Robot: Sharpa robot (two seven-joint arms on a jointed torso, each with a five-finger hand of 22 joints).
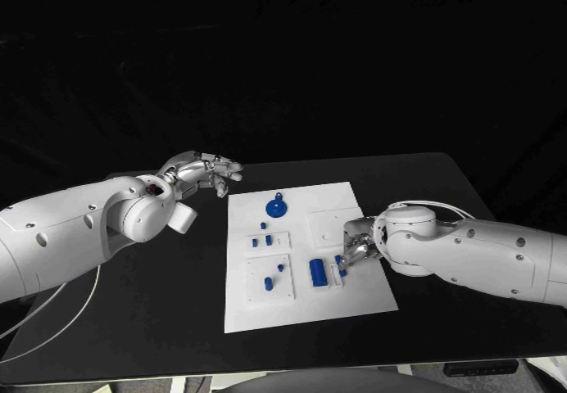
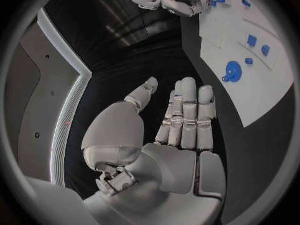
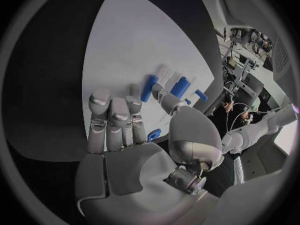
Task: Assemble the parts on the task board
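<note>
The white task board [image 1: 310,307] lies in the middle of the black table. On it are a round blue part with a handle [image 1: 275,207], several small blue pegs [image 1: 268,241] and a thicker blue cylinder [image 1: 317,273]. My right hand [image 1: 358,246] hovers at the board's right side, beside the cylinder. Its thumb and a finger are poised above a slim blue peg [image 3: 149,87], also seen from the head camera [image 1: 340,262]. My left hand [image 1: 203,172] hangs above the table left of the board's far end, fingers straight and holding nothing [image 2: 184,120].
Raised white plates [image 1: 269,278] on the board carry the pegs. Bare black table [image 1: 154,311] stretches left of the board and in front of it. The table's right edge [image 1: 473,192] runs behind my right arm.
</note>
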